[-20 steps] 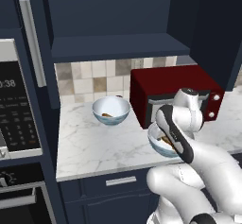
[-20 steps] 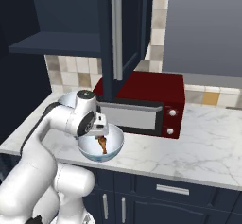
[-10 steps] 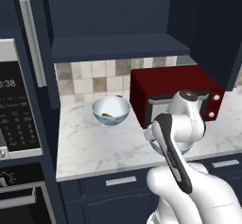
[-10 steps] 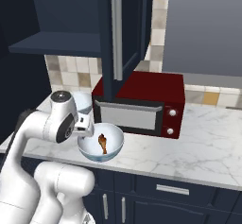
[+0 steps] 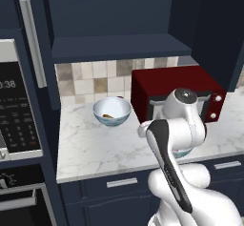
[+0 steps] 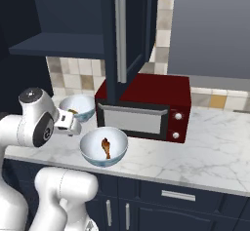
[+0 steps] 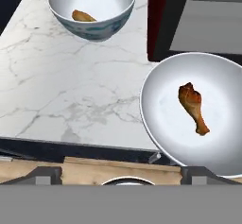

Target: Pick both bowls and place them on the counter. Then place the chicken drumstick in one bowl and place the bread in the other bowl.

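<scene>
Bowls: two round white porcelain bowls with blue-teal patterned outsides stand upright on the counter, well apart.
Near bowl [image 6: 104,147]: at the counter's front edge, just before the microwave door; chicken drumstick [image 6: 106,147], small and brown, lies inside it, thick end up in the hand view.
Far bowl [image 5: 112,112]: near the tiled back wall, left of the microwave; a small golden-brown piece, the bread [image 7: 83,15], lies inside.
Counter [image 5: 95,146]: white marble slab with grey veins on navy cabinets.
Gripper [image 6: 70,123]: raised between the two bowls, fingers spread wide, holding nothing, touching neither bowl.
Microwave [image 6: 146,108]: dark red box, door closed, on the counter behind the near bowl.
Shelf [image 5: 119,46]: dark navy, above the counter.
</scene>
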Motion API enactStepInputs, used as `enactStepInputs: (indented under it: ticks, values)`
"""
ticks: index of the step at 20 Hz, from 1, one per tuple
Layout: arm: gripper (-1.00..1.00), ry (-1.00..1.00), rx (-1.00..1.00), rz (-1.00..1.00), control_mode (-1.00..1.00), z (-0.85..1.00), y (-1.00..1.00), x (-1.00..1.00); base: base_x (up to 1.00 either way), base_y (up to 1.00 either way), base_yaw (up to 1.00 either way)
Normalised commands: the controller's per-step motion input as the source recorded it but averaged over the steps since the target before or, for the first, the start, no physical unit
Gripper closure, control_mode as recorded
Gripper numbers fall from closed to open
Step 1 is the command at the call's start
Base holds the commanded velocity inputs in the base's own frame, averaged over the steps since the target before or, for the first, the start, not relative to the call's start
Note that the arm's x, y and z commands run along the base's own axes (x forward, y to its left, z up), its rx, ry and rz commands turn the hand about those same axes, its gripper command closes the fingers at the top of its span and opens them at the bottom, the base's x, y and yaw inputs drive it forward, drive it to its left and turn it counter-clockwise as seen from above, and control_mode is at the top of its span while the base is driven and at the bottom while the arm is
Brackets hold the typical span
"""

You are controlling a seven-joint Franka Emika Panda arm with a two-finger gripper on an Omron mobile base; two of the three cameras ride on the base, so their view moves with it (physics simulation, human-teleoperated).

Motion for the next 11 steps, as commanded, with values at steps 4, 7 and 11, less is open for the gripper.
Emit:
enactStepInputs:
  ticks: [4,7,11]
  values:
    - [-1.00,-0.02,0.00,-0.11,-1.00,0.32,0.19,-0.32,0.00,0.00,0.00]
    - [-1.00,-0.01,0.00,-0.10,-1.00,0.30,0.16,-0.34,0.00,0.00,0.00]
    - [-1.00,-0.02,0.00,-0.10,-1.00,0.30,0.11,-0.39,0.00,0.00,0.00]
